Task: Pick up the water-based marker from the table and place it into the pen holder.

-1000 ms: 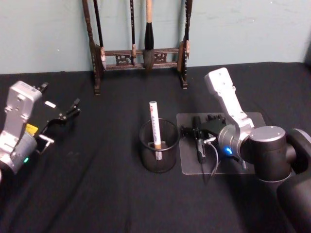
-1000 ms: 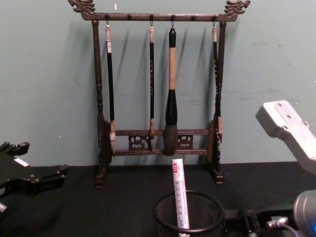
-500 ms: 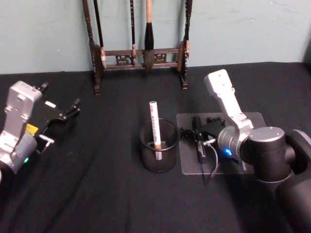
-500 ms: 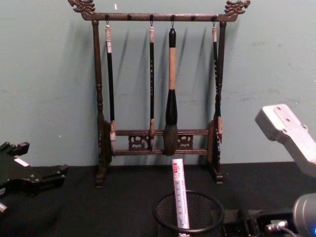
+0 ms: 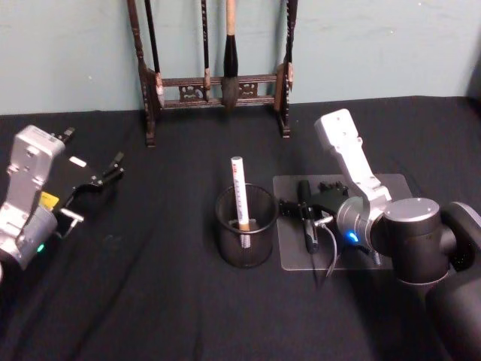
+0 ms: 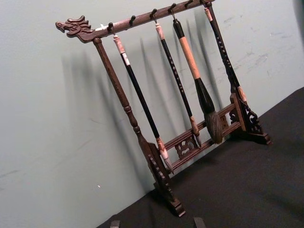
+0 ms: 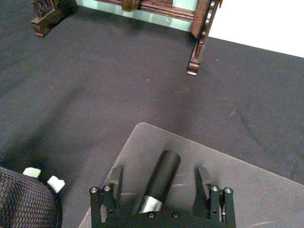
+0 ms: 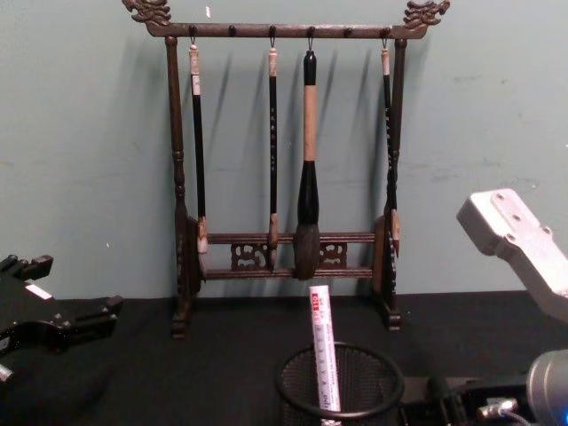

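Big black-cloth table (image 5: 150, 301) takes up most of the room here. At the back, far beyond the fingers, stands a tall dark wooden brush rack with carved dragon ends (image 8: 175, 160), with calligraphy brushes hanging from it.

The right gripper (image 7: 158, 176) is down low over a translucent greyish plastic mat (image 5: 376, 188). Its fingers (image 7: 115, 179) are spread apart, one on each side of the water-based marker (image 7: 164, 175), a black barrel with a silvery band. The marker lies flat on the mat, right in the gap between them. Looks to me like there's a sliver of space on both sides, so nothing's clamped on it.

The round black wire-mesh pen holder (image 5: 244, 248) sits on the cloth just beside those fingers, off the mat's edge, on the side toward the other arm. A white pen with small markings (image 5: 238, 188) stands in it, tilted a bit and poking well above the rim.

The left gripper (image 5: 96, 184) hangs way over on the far side of the holder, well apart from everything. Its fingers are apart too and hold nothing.
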`<state>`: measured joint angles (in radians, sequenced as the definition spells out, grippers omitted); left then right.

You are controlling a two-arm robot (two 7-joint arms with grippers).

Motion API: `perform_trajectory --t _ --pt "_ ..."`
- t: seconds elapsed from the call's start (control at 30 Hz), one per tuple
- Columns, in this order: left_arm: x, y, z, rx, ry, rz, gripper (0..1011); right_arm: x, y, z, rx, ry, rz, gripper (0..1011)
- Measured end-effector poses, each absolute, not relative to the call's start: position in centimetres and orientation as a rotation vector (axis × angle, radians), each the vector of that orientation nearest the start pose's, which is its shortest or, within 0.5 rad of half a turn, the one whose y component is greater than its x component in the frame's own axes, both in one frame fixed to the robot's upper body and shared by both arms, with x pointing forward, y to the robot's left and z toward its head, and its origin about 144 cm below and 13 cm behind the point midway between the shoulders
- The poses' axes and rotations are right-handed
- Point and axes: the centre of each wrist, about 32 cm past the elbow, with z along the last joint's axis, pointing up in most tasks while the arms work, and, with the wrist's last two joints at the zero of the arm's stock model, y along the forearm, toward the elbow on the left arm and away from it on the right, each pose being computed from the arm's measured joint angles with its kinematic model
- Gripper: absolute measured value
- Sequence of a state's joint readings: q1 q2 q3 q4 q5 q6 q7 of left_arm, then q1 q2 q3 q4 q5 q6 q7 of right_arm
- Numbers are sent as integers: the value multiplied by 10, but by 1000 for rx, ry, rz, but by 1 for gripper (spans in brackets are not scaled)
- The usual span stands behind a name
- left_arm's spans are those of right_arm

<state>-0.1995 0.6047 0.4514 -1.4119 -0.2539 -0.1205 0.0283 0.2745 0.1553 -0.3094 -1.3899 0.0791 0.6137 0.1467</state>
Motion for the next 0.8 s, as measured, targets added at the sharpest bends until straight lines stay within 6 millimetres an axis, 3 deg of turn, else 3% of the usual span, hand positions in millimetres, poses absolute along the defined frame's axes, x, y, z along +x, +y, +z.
perform_trajectory --t 0.1,0.37,0.5,0.6,0.8 --pt "489 310 1140 304 -285 1248 1001 524 -187 1165 -556 291 -1164 978" --pt "489 310 1140 305 -285 1248 1001 524 -187 1165 -554 292 -1164 794" --pt "489 310 1140 304 -285 1248 1001 524 -187 1166 -554 293 -1164 679" --pt "489 310 1140 304 -285 1248 1001 524 -187 1166 -554 293 -1164 537" --pt "489 310 1140 304 -285 1248 1001 524 -187 1166 -553 294 -1165 374"
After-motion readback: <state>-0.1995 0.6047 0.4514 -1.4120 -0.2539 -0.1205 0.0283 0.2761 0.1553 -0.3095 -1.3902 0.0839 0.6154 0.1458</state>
